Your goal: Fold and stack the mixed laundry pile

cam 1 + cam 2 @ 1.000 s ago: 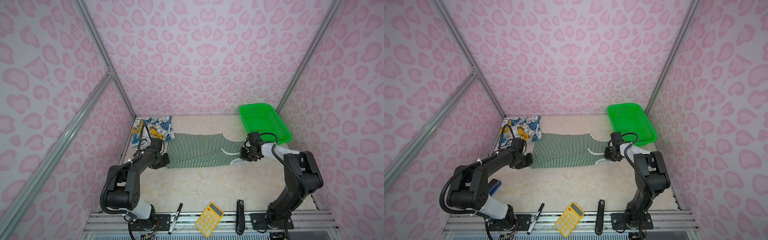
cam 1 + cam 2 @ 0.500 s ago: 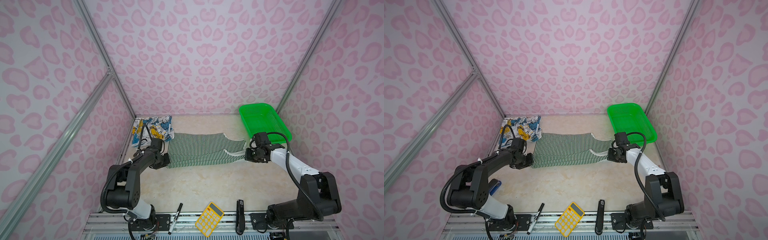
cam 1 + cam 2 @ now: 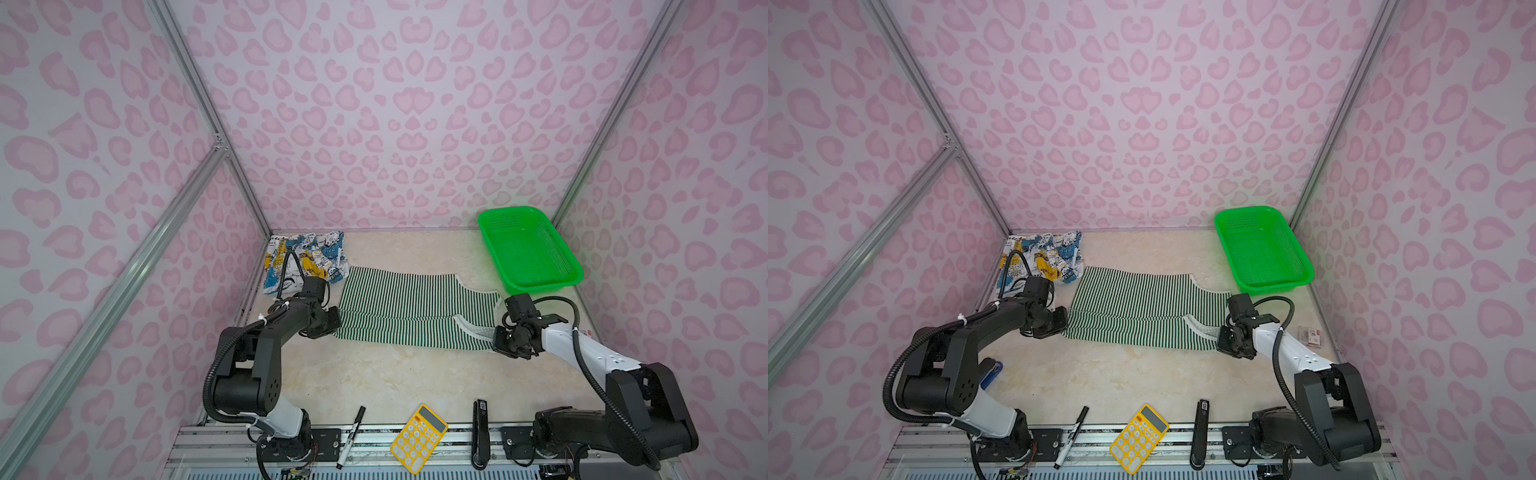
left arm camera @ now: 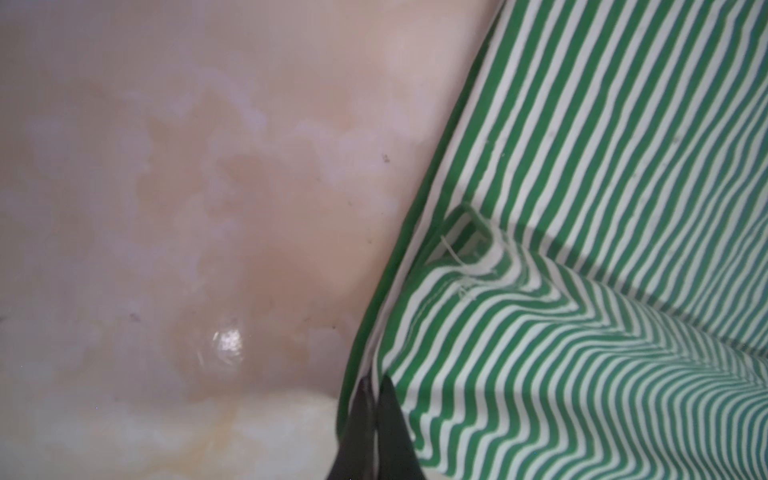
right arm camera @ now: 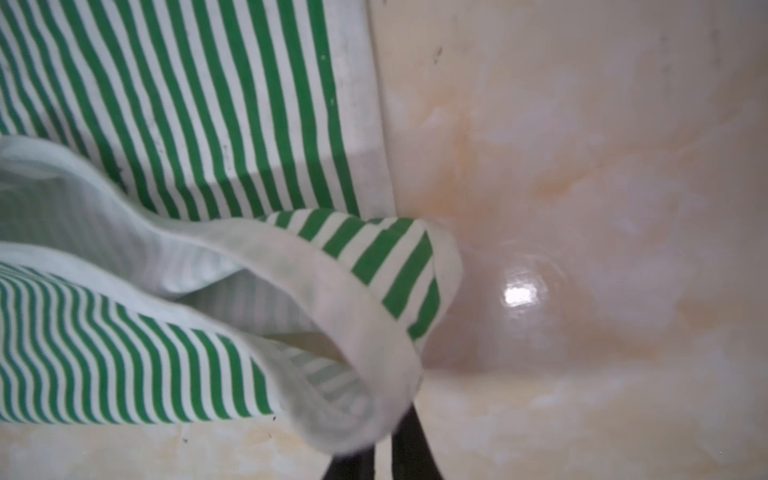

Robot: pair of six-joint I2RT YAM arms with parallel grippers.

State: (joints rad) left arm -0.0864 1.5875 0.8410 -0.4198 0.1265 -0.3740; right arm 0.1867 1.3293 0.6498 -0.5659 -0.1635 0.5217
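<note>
Jaws: left gripper (image 4: 374, 384) is clamping striped garment (image 3: 407, 309), right gripper (image 5: 386, 453) state unclear
First fold is looking underway; printed garment (image 3: 328, 253) is lying apart, unstacked

The three walls (image 3: 395, 104) of the enclosure carry a pale lilac covering printed with pink blotches. Bare aluminium bars (image 3: 196, 87) run along the wall joints, and one bar slants across the left wall. The tabletop (image 3: 395, 374) is glossy cream with a marbled pattern. A metal rail (image 3: 374, 440) borders its near edge. The blurred wrist views show a bright glare spot (image 5: 519, 295) on the surface, apparently reflected light.
</note>
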